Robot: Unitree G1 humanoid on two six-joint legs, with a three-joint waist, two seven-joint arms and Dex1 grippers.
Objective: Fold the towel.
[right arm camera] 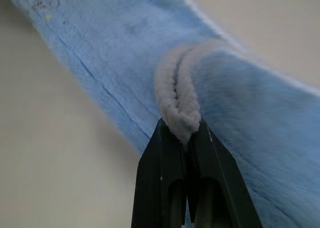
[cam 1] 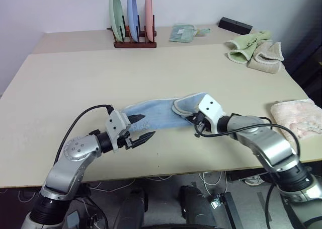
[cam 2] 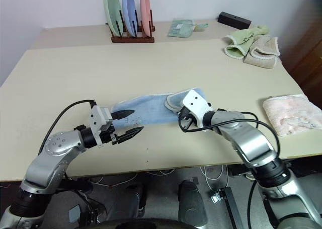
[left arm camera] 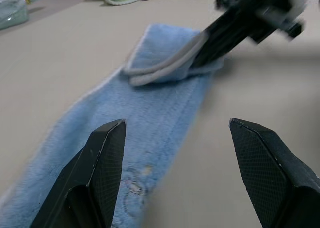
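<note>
The light blue towel (cam 1: pixel 156 116) lies as a long narrow strip on the table, with a small dark embroidered mark (left arm camera: pixel 135 180) near its left end. Its right end is lifted and doubled back over the strip. My right gripper (right arm camera: pixel 181 130) is shut on the whitish edge trim (right arm camera: pixel 175 95) of that doubled end, and it also shows as dark fingers on the fold (cam 1: pixel 194 120). My left gripper (cam 1: pixel 142 129) stands open and level at the towel's left end, with one finger (left arm camera: pixel 105 168) over the cloth and the other finger (left arm camera: pixel 270 173) over bare table beside it.
A wooden rack with three upright plates (cam 1: pixel 132 17) stands at the back. Pale green and beige towels (cam 1: pixel 255 49) lie at the back right, a pink towel (cam 1: pixel 298 116) at the right edge. A black box (cam 1: pixel 235 24) and a small greenish packet (cam 1: pixel 183 32) sit far back.
</note>
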